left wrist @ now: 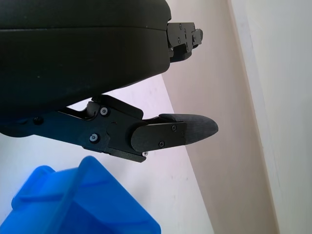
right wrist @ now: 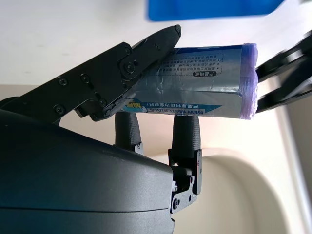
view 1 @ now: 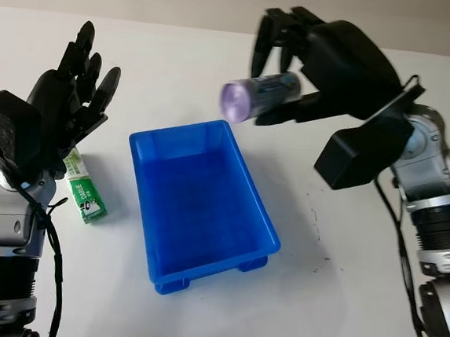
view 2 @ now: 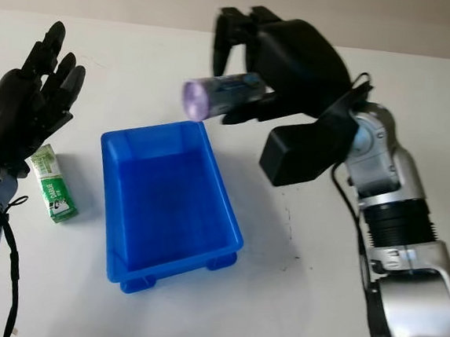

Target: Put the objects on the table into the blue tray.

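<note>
Gripping the purple roll (view 1: 259,95) above the blue tray's (view 1: 262,211) far rim, right hand (view 1: 297,64); left hand (view 1: 70,92) open beside it.

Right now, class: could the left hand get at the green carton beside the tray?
Probably yes: the open left hand hovers just above the green carton, with nothing between them.

Glossy plastic blue tray (view 1: 198,205); matt white table (view 1: 331,304).

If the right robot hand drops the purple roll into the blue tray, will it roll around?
Probably yes: the purple roll is a cylinder lying sideways in the right robot hand. The blue tray has walls, so it likely stays inside. Its shiny wrapper may be slippery.
</note>
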Tool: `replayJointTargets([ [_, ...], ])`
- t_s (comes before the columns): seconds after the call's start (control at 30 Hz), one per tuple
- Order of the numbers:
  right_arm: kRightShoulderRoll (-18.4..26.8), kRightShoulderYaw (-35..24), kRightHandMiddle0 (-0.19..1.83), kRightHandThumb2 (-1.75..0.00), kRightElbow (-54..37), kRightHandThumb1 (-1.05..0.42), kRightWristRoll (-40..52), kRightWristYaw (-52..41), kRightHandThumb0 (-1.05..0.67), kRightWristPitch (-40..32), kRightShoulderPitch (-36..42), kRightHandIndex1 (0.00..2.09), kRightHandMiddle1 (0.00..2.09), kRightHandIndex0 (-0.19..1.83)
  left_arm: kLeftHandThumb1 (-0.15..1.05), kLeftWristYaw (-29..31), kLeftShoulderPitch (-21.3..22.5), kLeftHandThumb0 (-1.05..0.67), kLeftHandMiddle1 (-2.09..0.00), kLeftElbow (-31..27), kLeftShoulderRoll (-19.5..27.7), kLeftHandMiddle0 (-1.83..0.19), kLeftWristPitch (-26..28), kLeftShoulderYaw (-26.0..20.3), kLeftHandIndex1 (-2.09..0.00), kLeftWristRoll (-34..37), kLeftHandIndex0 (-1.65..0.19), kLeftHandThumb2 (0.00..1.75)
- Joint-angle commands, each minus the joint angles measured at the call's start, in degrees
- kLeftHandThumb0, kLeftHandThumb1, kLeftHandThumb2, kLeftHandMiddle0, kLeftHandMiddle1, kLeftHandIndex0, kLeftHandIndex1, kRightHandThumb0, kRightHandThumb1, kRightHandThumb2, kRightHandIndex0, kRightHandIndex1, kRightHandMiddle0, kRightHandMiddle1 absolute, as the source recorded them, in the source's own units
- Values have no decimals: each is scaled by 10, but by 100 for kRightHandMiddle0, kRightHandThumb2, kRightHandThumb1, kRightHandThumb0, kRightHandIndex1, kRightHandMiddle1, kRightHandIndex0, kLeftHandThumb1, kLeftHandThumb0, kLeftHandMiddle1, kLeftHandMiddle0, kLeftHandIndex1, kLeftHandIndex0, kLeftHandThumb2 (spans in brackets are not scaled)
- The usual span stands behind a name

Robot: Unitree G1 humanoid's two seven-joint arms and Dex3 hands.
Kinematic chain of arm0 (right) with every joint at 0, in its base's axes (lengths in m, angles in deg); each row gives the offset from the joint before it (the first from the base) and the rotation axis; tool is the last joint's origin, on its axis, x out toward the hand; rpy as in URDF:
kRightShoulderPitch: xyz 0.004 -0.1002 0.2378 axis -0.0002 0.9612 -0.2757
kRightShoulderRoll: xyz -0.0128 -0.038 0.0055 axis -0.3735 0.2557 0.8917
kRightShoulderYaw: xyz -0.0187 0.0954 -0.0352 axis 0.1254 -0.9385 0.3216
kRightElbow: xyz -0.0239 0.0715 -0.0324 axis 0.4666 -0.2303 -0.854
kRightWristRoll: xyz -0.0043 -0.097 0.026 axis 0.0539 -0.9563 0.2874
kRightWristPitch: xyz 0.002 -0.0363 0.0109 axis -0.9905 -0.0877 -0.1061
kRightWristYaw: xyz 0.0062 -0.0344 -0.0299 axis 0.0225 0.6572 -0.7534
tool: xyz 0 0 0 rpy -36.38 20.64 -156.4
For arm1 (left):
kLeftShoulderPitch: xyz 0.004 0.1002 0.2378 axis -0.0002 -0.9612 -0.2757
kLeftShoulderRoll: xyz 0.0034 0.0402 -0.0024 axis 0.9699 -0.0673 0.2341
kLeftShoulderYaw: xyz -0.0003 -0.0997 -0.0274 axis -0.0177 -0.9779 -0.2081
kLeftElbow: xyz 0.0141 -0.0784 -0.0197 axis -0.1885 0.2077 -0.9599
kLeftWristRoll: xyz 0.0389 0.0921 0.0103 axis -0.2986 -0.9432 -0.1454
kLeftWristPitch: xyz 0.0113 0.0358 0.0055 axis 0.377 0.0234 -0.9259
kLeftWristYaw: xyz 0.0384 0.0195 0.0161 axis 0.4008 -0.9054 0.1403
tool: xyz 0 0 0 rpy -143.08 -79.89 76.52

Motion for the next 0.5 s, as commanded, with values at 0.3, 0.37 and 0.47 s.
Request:
replayJointTargets([
  [0.3,-35,37,65,-7,-51,-99,52,-130,-19,-41,3,209,209,86,105,-9,-8,-56,-5,-21,-5,7,-1,-1,-5,-2,12,45],
  [0.37,-34,44,59,-8,-59,-100,62,-171,-19,-67,3,209,209,80,105,-12,-10,-57,-5,-24,-6,7,-2,0,-5,-5,12,44],
  [0.47,-27,54,52,-7,-76,-101,54,-215,-23,-97,4,209,209,74,105,-15,-12,-57,-5,-26,-8,7,-2,0,-5,-10,11,44],
])
